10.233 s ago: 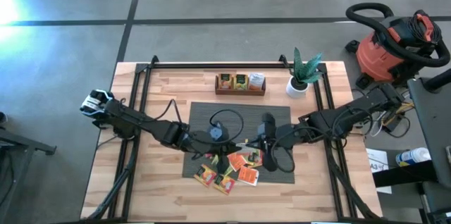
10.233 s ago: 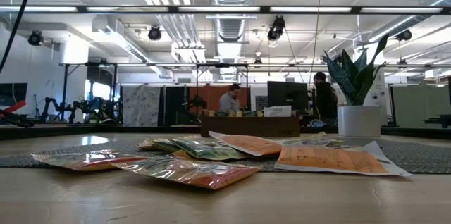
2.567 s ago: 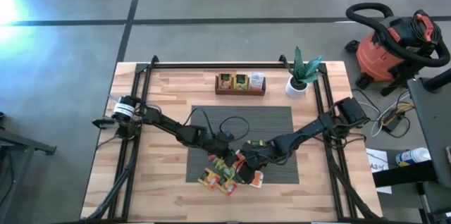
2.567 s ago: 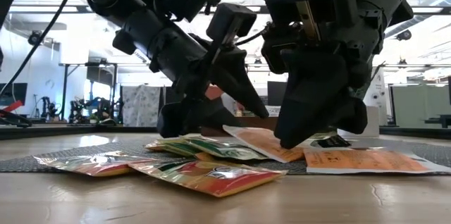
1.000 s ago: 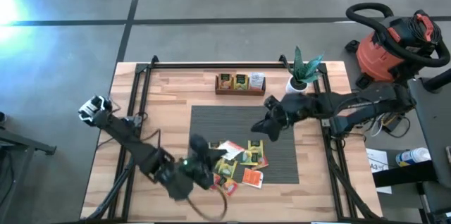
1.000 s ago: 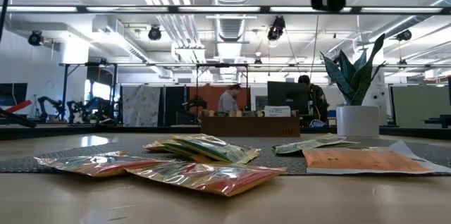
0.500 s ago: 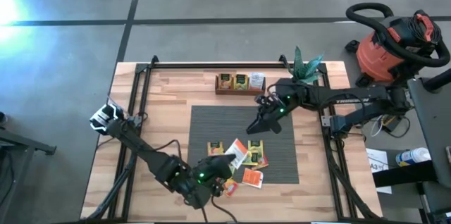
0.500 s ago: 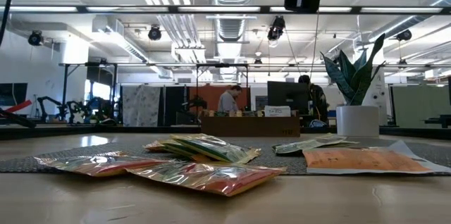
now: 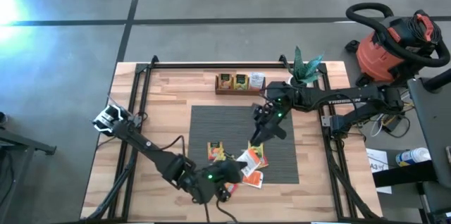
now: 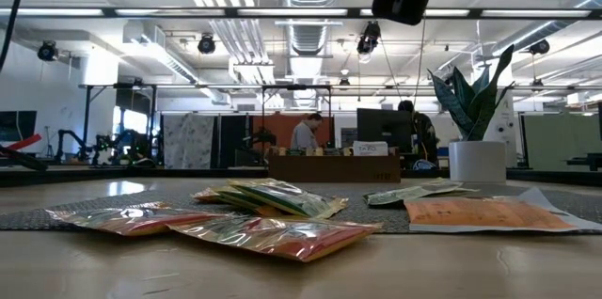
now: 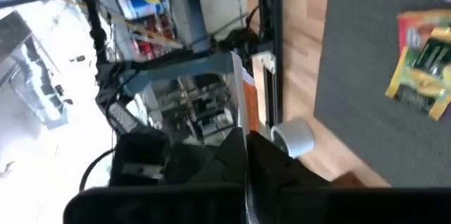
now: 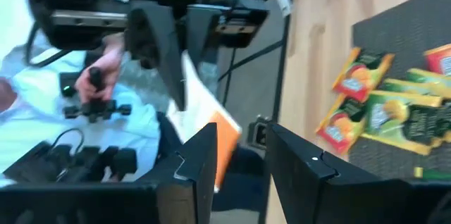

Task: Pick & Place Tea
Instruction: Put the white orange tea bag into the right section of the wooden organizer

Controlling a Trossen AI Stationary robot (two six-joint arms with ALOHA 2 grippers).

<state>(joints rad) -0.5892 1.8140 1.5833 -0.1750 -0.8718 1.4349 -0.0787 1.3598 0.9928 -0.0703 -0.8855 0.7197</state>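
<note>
Foil-slick tea sachets (image 9: 243, 164): light, floppy; best pinched at an edge. Left gripper (image 12: 176, 76) clamped on an orange sachet (image 12: 215, 143); right gripper (image 9: 255, 135) parted, empty.

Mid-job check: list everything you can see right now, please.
tea sachets: several, orange-red, yellow, green, piled on mat
held sachet: one, orange-edged, in left pincer
mat: one, grey, centre of table
tray: one, dark brown, table's far side, holding sachets
plant: one, green, white pot, beside tray
vacuum: one, red, floor beside table
person's hand: one seen, beyond table
left pincer: shut on held sachet
right pincer: open, above mat
</note>
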